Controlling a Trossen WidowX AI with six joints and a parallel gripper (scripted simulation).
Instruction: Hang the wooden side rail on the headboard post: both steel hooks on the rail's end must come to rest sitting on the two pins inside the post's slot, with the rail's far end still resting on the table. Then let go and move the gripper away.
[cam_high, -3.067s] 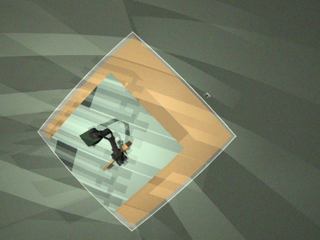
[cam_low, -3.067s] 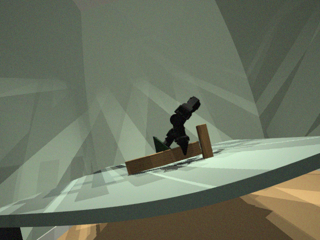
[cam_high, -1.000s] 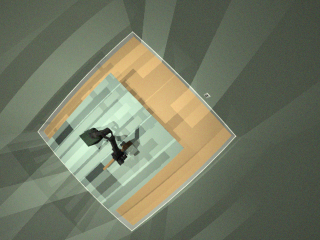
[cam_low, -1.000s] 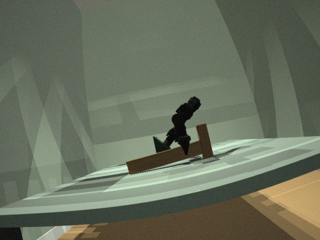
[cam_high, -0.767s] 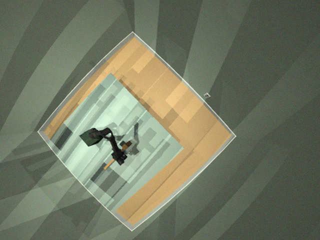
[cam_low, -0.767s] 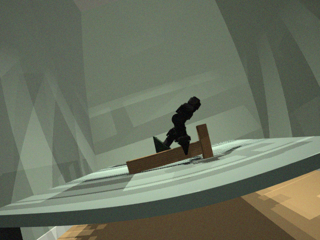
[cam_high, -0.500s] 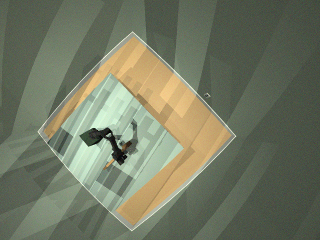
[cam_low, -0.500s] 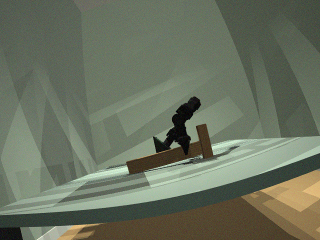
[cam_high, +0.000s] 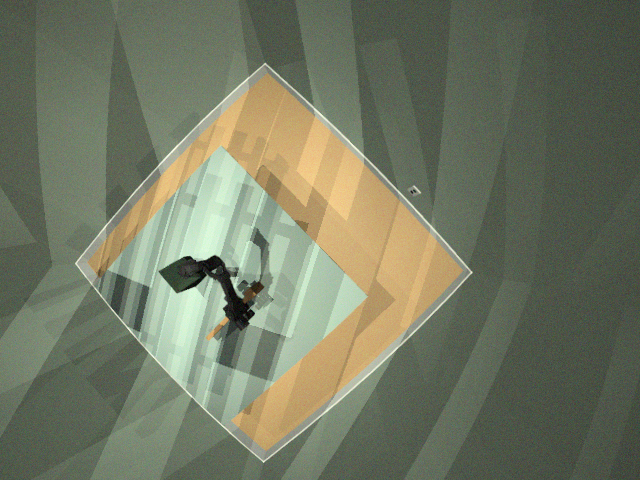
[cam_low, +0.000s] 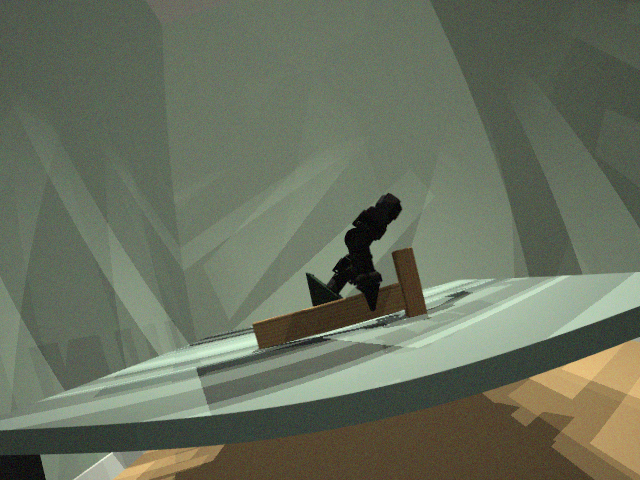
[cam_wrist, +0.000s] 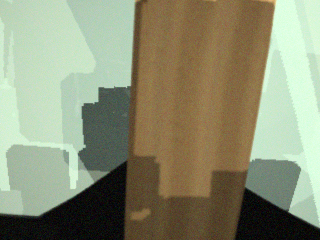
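Note:
The wooden side rail (cam_high: 217, 328) (cam_low: 299, 322) (cam_wrist: 200, 100) slants up slightly toward the headboard post. Its far end appears to rest on the table; its other end meets or overlaps the lower part of the post in the exterior view. The headboard post (cam_high: 257, 287) (cam_low: 409, 281) stands on the table, leaning a little in that tilted view. My gripper (cam_low: 372, 304) (cam_wrist: 166, 170) is shut on the rail, between its middle and the post end, with a black finger on each side. The hooks, the slot and the pins are hidden, so I cannot tell whether the hooks sit on the pins.
The pale green table (cam_high: 206, 206) (cam_low: 465, 372) carries everything, with striped shadows across it. The arm's dark green base plate (cam_high: 178, 281) (cam_low: 317, 291) is behind the rail in the exterior view. An orange-brown floor (cam_high: 336, 180) surrounds the table.

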